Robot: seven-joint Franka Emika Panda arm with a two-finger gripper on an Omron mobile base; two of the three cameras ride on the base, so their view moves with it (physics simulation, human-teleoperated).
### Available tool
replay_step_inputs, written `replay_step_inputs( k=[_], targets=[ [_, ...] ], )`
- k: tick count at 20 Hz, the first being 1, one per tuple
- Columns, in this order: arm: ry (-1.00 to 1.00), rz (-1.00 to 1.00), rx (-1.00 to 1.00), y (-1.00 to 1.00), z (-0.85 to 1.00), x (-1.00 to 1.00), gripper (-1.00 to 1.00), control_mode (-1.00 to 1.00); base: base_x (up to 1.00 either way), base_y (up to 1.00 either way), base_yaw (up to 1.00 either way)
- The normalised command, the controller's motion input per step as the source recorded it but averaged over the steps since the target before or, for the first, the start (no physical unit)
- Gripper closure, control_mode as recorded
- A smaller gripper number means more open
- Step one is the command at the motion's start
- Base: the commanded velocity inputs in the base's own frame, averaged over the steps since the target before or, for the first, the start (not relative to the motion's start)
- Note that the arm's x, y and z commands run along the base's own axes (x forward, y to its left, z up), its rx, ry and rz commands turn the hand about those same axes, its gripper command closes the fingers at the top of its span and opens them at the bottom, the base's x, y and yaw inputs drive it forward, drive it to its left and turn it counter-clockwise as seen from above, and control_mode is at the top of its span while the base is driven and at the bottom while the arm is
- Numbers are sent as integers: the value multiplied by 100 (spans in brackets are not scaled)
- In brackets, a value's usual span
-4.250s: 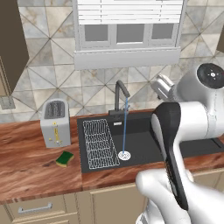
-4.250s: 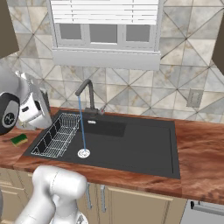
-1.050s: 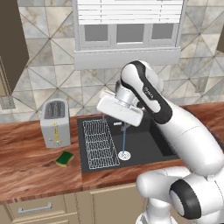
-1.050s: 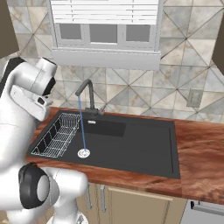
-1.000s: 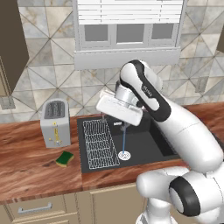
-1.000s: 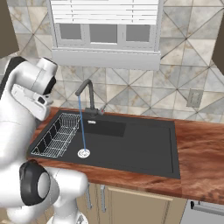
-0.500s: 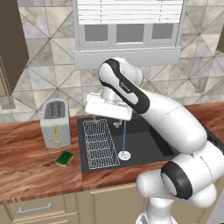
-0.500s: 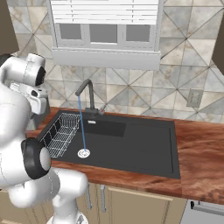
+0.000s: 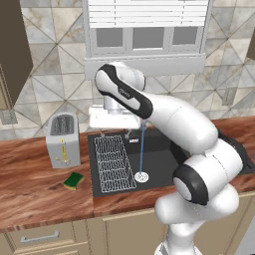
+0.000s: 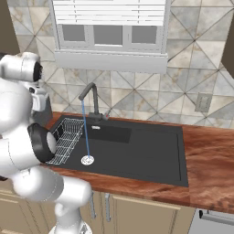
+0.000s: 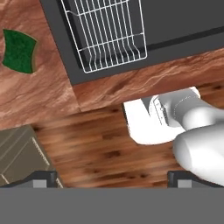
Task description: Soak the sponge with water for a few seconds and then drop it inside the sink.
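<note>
In the left base view the gripper [image 9: 114, 133] hangs with jaws apart and empty above the sink [image 9: 159, 149]; the sponge [image 9: 73, 181] lies on the counter [image 9: 30, 194], left and nearer; in the hand view the sponge [image 11: 19, 50] sits left of the wire rack [image 11: 107, 33], long axis roughly parallel to the rack's side.

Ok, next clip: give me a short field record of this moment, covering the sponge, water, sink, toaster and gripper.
sponge: small flat green sponge with yellow underside, on the wooden counter in front of the toaster, left of the sink, not held
water: thin pale-blue stream falling from the dark faucet to the round drain
sink: dark rectangular basin, white wire rack in its left part
toaster: silver toaster, upright on the counter
gripper: two-finger gripper open, empty, above the rack
</note>
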Motion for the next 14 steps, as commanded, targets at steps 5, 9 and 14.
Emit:
replay_step_inputs(
  k=[5, 9, 14],
  targets=[
    [0, -6, -1, 0, -15, 10, -100, -100, 0, 0, 0],
    [0, -8, 0, 0, -27, 0, -100, -100, 0, 0, 0],
    [-5, -5, 0, 1, -35, 0, -100, -100, 0, 0, 0]
  ],
)
